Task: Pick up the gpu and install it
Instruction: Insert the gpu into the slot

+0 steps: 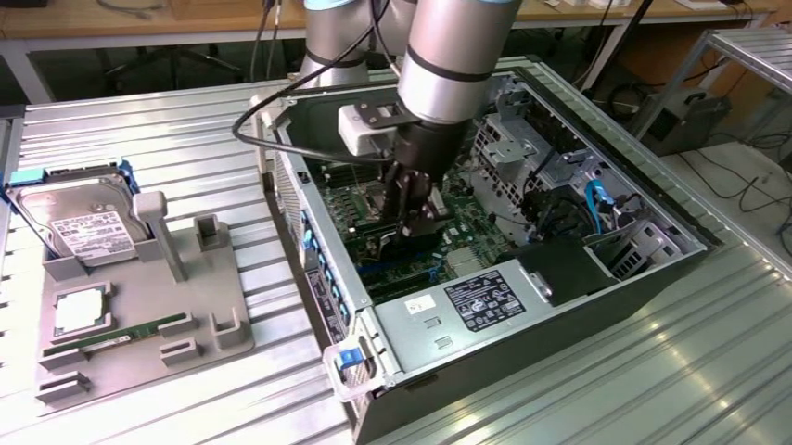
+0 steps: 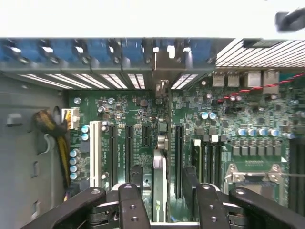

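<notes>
Grey plastic makes up the holder tray (image 1: 185,306) at the exterior view's left, on the ribbed metal table (image 1: 185,130). At its far end a silver hard drive (image 1: 77,222) with a white label leans; nearer lies a narrow green memory stick (image 1: 118,336). To the right stands the open computer case (image 1: 409,334), its green motherboard (image 1: 465,232) exposed. The arm reaches down into it, and the gripper (image 1: 415,215) is open around the gpu (image 1: 413,236), low over the board near the case's rear wall. In the wrist view the fingers (image 2: 131,205) stand apart on either side of the thin card (image 2: 159,183), which stands among the black expansion slots (image 2: 178,157), its silver bracket toward the slotted rear panel (image 2: 128,78).
</notes>
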`<state>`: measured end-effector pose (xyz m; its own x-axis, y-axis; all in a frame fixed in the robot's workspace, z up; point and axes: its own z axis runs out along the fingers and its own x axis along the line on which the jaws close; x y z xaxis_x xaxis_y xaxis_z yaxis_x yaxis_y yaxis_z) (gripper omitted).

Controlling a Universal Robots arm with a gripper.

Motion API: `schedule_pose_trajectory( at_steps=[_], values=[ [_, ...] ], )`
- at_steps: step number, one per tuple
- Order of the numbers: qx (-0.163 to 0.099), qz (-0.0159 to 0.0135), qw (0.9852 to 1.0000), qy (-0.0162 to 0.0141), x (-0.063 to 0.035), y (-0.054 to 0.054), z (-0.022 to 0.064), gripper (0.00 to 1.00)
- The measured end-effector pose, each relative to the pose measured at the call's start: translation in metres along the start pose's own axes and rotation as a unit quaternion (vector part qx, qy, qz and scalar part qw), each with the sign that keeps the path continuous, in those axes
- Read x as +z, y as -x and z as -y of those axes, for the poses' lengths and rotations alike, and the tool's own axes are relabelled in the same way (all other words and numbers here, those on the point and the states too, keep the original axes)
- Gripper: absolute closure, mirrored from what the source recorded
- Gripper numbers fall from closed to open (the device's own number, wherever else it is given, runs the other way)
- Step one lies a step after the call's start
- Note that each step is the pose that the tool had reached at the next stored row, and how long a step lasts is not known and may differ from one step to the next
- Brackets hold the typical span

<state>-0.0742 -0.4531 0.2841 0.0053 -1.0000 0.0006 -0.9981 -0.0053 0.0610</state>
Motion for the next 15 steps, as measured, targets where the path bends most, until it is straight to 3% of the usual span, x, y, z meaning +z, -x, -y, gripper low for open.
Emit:
schedule_pose_trajectory(
  at_steps=[2,5,11,12,15],
  values=[
    [0.000,0.0000,1.0000,0.0000,-0.0114,0.000,-0.0007,0.54],
    [0.000,-0.0001,1.0000,0.0001,-0.0177,0.000,-0.0011,0.56],
    [0.000,-0.0001,1.0000,-0.0006,-0.0170,0.005,-0.0010,0.80],
    [0.000,0.0000,1.0000,-0.0013,-0.0162,0.006,-0.0010,0.86],
    [0.000,-0.0001,1.0000,-0.0059,-0.0109,0.008,-0.0019,0.89]
  ],
)
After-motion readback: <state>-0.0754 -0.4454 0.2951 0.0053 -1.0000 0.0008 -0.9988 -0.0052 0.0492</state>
